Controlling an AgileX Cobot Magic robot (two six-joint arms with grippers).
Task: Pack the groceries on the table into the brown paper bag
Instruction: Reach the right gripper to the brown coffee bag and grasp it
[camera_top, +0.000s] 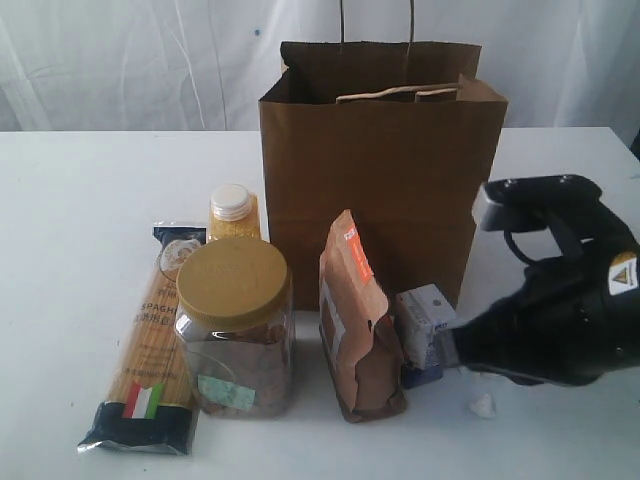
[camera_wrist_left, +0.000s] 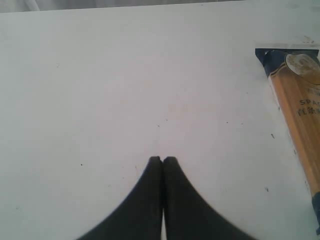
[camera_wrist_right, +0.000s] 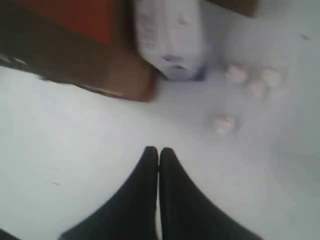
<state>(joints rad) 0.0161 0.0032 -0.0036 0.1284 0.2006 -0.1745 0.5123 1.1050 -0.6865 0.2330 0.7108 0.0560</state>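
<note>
Presumably for short lifts, groceries (camera_top: 235, 330) are ranged before the brown paper bag (camera_top: 380, 180); left gripper (camera_wrist_left: 162, 159) and right gripper (camera_wrist_right: 159, 150) are pressed together, empty.

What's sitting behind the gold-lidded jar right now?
A bottle of yellow grain: only its white cap and shoulders show above the jar. Its lower body is hidden, as is anything else there.

Robotics test bench, not a home or shop: white sheeting (camera_top: 120, 60) is hanging as a backdrop along the far side, a plain white table (camera_top: 70, 250) is carrying a brown paper bag (camera_top: 380, 190) and lined-up groceries (camera_top: 235, 330), and a black robot arm (camera_top: 570, 320) is hovering at near right.
</note>
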